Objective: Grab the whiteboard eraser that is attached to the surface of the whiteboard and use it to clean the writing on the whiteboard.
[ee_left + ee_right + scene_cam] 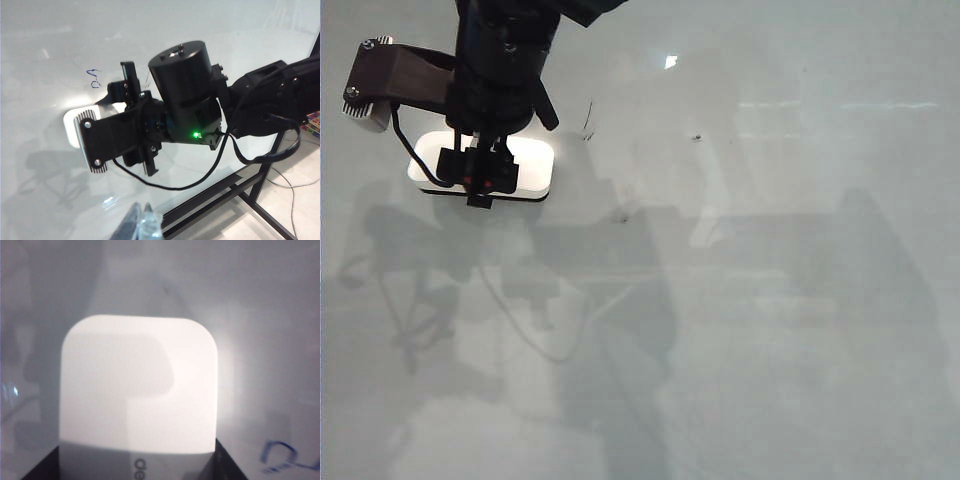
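Your right gripper (480,180) sits over the whiteboard eraser (532,165) at the upper left of the whiteboard (770,300), fingers straddling its sides; whether they pinch it you cannot tell. Blue writing (280,455) lies just beside the eraser. Your left gripper (142,222) barely shows, shut and empty.

The whiteboard eraser (532,165) lies flat on the whiteboard (770,330) at the far left, the right end effector (480,180) directly over it. The writing (93,79) sits just beside the eraser — the left end effector (142,222) hangs well apart.
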Tool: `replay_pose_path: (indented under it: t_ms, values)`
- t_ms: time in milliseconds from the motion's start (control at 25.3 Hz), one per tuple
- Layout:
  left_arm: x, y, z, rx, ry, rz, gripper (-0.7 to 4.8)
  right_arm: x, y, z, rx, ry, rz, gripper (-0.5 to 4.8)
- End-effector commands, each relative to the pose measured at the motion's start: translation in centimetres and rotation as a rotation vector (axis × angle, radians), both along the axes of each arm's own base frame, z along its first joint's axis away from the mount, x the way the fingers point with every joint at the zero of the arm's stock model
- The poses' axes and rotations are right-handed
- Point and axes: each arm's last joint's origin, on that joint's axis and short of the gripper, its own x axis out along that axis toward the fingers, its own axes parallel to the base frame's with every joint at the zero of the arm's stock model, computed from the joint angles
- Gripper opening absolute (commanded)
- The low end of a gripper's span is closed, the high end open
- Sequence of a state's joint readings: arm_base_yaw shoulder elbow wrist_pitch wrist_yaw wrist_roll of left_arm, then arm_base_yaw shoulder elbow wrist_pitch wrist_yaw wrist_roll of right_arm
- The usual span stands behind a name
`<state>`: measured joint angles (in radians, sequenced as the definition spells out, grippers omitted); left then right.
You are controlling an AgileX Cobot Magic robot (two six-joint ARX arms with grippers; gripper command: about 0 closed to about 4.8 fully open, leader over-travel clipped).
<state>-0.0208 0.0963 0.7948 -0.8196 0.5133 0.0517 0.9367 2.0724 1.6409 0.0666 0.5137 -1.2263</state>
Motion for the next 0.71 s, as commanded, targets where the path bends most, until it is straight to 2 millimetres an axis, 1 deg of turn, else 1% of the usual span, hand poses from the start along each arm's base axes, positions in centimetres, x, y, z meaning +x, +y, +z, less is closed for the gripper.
replay_pose_path:
  t_ms: [40, 237, 277, 316, 435, 474, 593, 632, 672, 711]
  values:
    - [0.0, 0.0, 0.1, -0.001, -0.012, -0.003, -0.02, 0.5, -0.4, 3.0, 0.002, -0.118, -0.107, 1.79]
    - [0.0, 0.0, 0.1, -0.001, -0.012, -0.004, -0.02, 0.6, -0.3, 7.8, 0.052, -0.218, -0.201, 1.79]
    - [0.0, 0.0, 0.1, -0.001, -0.012, -0.004, -0.02, 0.6, -0.3, 8.4, 0.057, -0.222, -0.203, 1.79]
    - [0.0, 0.0, 0.1, -0.001, -0.012, -0.004, -0.02, 0.6, -0.4, 9.6, 0.070, -0.231, -0.216, 1.79]
    - [0.0, 0.0, 0.1, -0.001, -0.012, -0.004, -0.02, 0.3, -0.9, 12.0, 0.101, -0.261, -0.279, 1.79]
    - [0.0, 0.0, 0.1, -0.001, -0.012, -0.004, -0.02, -0.2, -1.1, 12.9, 0.116, -0.270, -0.278, 1.80]
    - [0.0, 0.0, 0.1, -0.001, -0.012, -0.004, -0.02, -2.6, -2.6, 16.5, 0.225, -0.297, -0.315, 1.80]
    - [0.0, 0.0, 0.1, -0.001, -0.012, -0.004, -0.02, -3.7, -3.7, 18.4, 0.309, -0.300, -0.330, 1.81]
    - [0.0, 0.0, 0.1, -0.001, -0.012, -0.004, -0.02, -4.4, -4.7, 19.5, 0.355, -0.294, -0.334, 1.82]
    - [0.0, 0.0, 0.1, -0.001, -0.012, -0.004, -0.02, -5.4, -6.2, 21.2, 0.419, -0.277, -0.340, 1.82]
